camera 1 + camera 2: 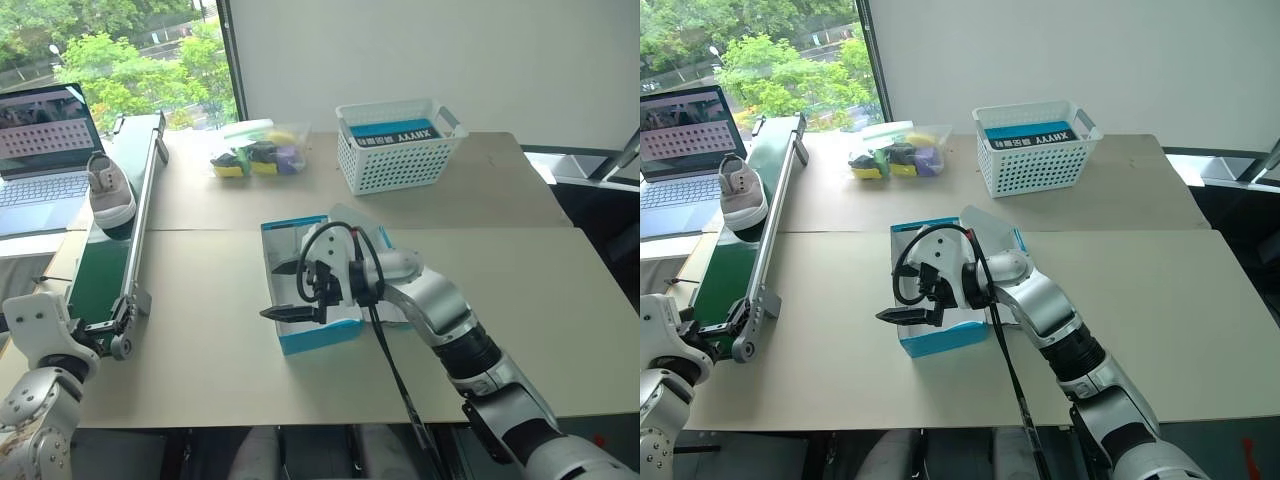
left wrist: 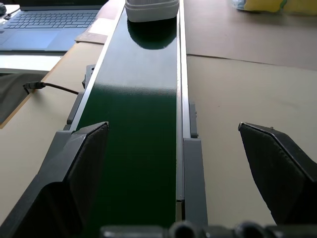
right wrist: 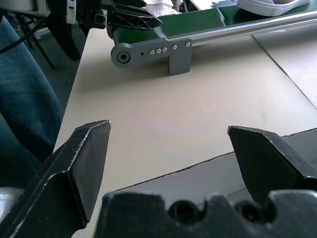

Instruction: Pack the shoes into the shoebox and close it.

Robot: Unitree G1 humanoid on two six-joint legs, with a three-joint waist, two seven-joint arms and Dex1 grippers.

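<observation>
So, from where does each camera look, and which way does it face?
Head pair: looks forward and down at the table; the right gripper is open over the shoebox.
Left wrist: looks along the conveyor belt to a shoe, between its open fingers.
Right wrist: looks across the table between its open fingers.
Shared: belt and shoe.

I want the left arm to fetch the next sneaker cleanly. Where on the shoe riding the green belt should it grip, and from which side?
Probably across the heel or mid-body of the shoe, jaws spanning its narrow width. It stands upright on its sole, lengthwise on the conveyor belt, straight ahead of the open left gripper. Approach along the belt from the near end, low, since the side rails block a sideways reach.
</observation>
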